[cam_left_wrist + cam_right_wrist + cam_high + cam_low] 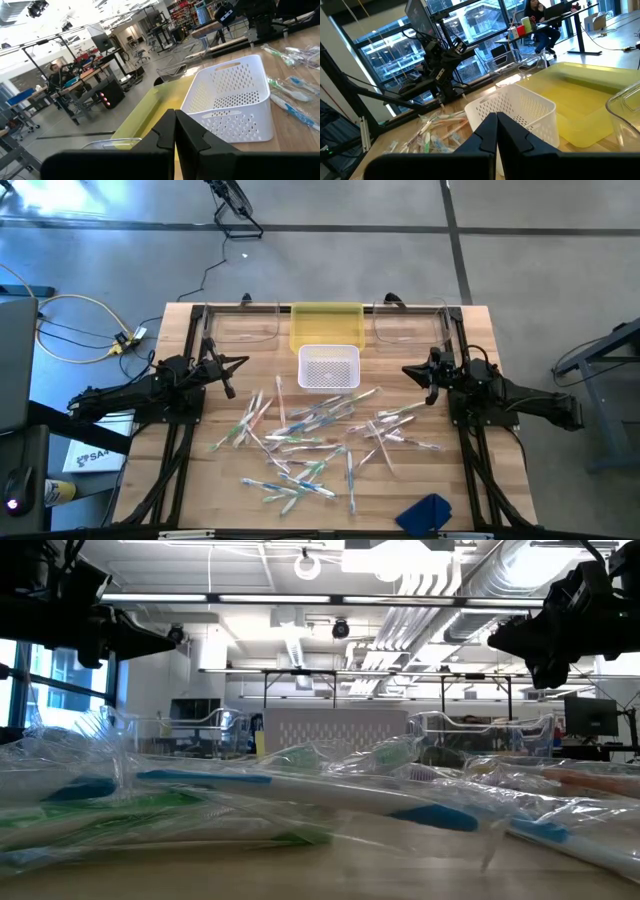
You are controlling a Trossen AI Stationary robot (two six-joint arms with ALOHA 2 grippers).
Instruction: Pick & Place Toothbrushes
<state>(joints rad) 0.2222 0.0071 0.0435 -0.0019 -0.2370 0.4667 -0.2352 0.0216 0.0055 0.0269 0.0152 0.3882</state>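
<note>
Many thin wrapped toothbrushes (310, 442), white with green, blue and pink accents, lie scattered flat on the wooden table, seen close in the low view (300, 802). A white perforated basket (328, 367) sits beyond them, with a yellow tray (325, 326) behind it. My left gripper (240, 362) hovers shut at the table's left side, above the table, left of the basket. My right gripper (408, 370) hovers shut at the right side, right of the basket. Both wrist views show shut fingers, left (175, 131) and right (496, 131), holding nothing.
Two clear plastic containers (247, 326) (408, 326) flank the yellow tray at the far edge. A blue cloth (428, 513) lies at the near right edge. A person sits at a desk (535, 10) in the room beyond.
</note>
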